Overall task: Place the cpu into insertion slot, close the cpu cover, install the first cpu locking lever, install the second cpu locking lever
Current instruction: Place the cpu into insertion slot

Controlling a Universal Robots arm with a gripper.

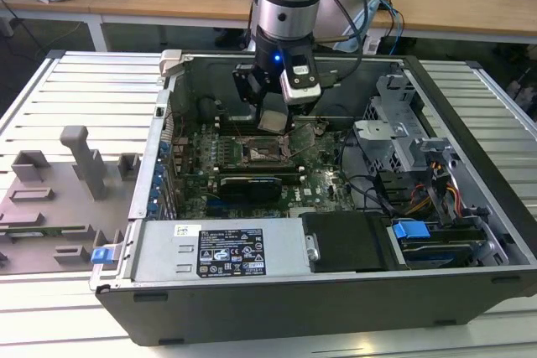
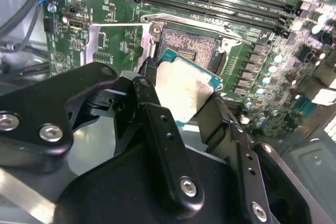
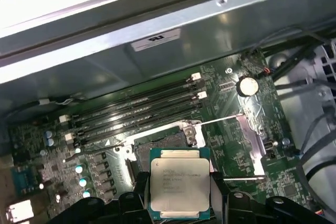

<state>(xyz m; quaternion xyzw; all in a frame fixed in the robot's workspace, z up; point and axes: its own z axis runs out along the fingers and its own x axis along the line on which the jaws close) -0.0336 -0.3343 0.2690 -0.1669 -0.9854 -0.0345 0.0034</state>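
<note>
While poised inside the open computer case (image 1: 252, 308), grips the cpu (image 3: 178, 184) by two opposite edges. Clamps it between the black fingers (image 2: 157, 119) of the gripper (image 3: 179, 199), jaws parted only to the chip's width. Carries the chip with its dull silver top turned toward the first wrist view, a thin green rim showing around the metal lid. Hovers just above the insertion slot (image 2: 191, 45) without seating the chip, and bares the socket's field of contacts past the chip's edge in the second wrist view. Holds the cpu (image 1: 274, 120), in the exterior view, as a small grey square under the arm's wrist, over the middle of the green motherboard (image 1: 323, 189). Has the cpu cover (image 3: 251, 142) swung open to one side of the socket, with green board showing through its square window. Passes near long black memory slots (image 3: 136, 103) alongside the socket and a round coin battery (image 3: 247, 85) close to the cover. Works over a slatted metal table (image 1: 75, 81) bearing the case, with grey fixture blocks (image 1: 84, 161) at the exterior view's left. Faces a labelled power supply (image 1: 218, 249) along the case's near wall.
</note>
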